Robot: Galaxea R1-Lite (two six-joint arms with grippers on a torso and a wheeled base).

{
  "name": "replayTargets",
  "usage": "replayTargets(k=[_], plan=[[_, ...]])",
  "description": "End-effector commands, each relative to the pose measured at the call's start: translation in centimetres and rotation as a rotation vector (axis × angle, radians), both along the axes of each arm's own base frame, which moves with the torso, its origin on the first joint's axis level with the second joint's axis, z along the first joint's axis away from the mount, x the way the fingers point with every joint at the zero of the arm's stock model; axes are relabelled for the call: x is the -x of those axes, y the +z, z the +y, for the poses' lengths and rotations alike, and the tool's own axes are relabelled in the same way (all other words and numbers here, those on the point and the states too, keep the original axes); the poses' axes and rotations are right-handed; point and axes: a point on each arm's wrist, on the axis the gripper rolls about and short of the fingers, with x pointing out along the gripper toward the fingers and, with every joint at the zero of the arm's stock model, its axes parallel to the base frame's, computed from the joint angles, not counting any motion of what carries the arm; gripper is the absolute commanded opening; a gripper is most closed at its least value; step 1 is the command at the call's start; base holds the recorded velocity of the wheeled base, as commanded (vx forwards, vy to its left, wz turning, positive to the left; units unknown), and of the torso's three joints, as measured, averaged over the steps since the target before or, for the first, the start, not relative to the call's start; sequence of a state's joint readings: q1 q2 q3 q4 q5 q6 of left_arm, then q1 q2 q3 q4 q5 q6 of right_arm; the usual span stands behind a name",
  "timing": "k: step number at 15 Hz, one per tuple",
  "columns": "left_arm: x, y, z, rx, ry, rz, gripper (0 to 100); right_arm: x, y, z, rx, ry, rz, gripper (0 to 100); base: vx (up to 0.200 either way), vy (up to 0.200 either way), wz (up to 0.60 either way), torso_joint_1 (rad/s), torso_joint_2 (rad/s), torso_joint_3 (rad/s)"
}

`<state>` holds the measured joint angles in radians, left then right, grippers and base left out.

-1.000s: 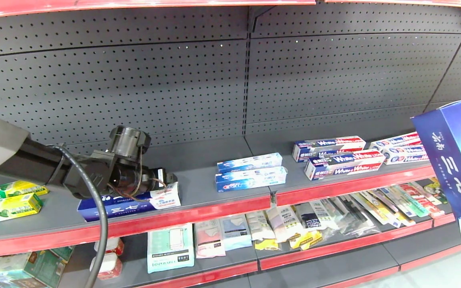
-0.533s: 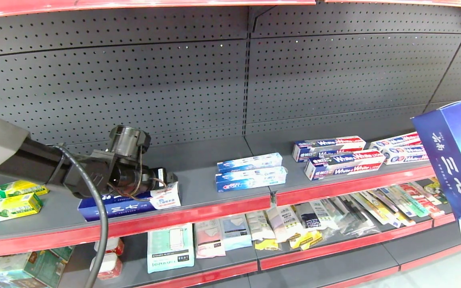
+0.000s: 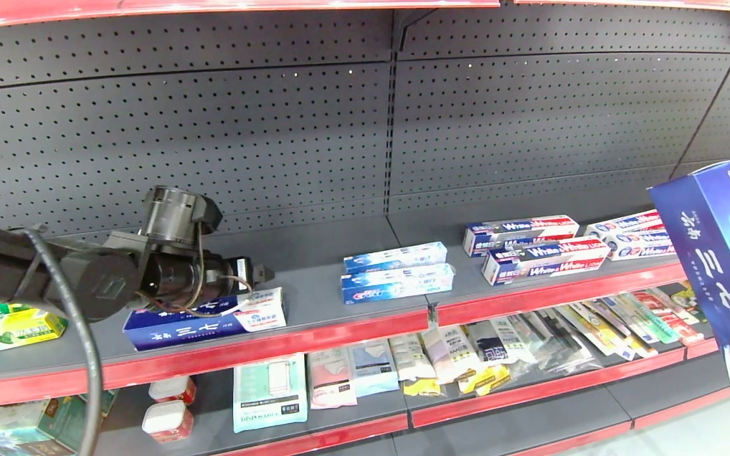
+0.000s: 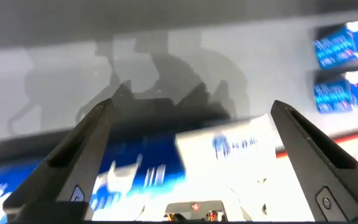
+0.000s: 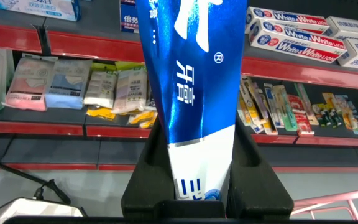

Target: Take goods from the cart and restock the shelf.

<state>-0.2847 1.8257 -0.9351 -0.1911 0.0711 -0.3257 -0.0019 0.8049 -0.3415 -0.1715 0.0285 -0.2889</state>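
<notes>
Toothpaste box (image 3: 203,322) sits on the shelf (image 3: 314,313) by my spread left tool (image 3: 265,276); right tool (image 5: 194,149) pinches a second box (image 3: 713,253), yet to place.

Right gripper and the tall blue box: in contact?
Touching. The right wrist view shows the blue box standing between the right gripper's two fingers, both of them pressed against its sides.

Grey pegboard wall (image 3: 213,126), pale floor (image 3: 688,437)
</notes>
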Motion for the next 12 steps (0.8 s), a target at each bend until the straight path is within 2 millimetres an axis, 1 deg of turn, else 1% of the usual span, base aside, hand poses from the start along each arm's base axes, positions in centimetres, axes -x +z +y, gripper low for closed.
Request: replayTargets(k=[1, 3, 5, 9, 11, 12], plan=[[4.5, 3.2, 1.4, 0.01, -0.009, -0.087, 100, -0.1, -0.3, 0.0, 0.001, 0.001, 0.015, 0, 0.0, 0.0, 0.0, 0.0, 0.0, 0.0], [8.6, 5.0, 2.9, 0.024, -0.001, -0.163, 100, 0.6, -0.4, 0.0, 0.036, 0.006, 0.005, 0, 0.0, 0.0, 0.0, 0.0, 0.0, 0.0], [12.5, 6.2, 4.1, 0.017, -0.007, -0.244, 100, 0.7, -0.4, 0.0, 0.044, 0.013, 0.009, 0, 0.0, 0.0, 0.0, 0.0, 0.0, 0.0], [19.4, 6.5, 5.9, 0.002, -0.049, -0.358, 100, 0.8, -0.3, 0.0, 0.075, 0.03, -0.001, 0, 0.0, 0.0, 0.0, 0.0, 0.0, 0.0], [23.3, 6.3, 6.8, -0.002, -0.132, -0.438, 100, 0.7, -0.2, 0.0, 0.1, 0.041, -0.004, 0, 0.0, 0.0, 0.0, 0.0, 0.0, 0.0], [26.5, 5.9, 7.6, -0.035, -0.205, -0.495, 100, 0.6, -0.1, 0.0, 0.102, 0.041, -0.001, 0, 0.0, 0.0, 0.0, 0.0, 0.0, 0.0]])
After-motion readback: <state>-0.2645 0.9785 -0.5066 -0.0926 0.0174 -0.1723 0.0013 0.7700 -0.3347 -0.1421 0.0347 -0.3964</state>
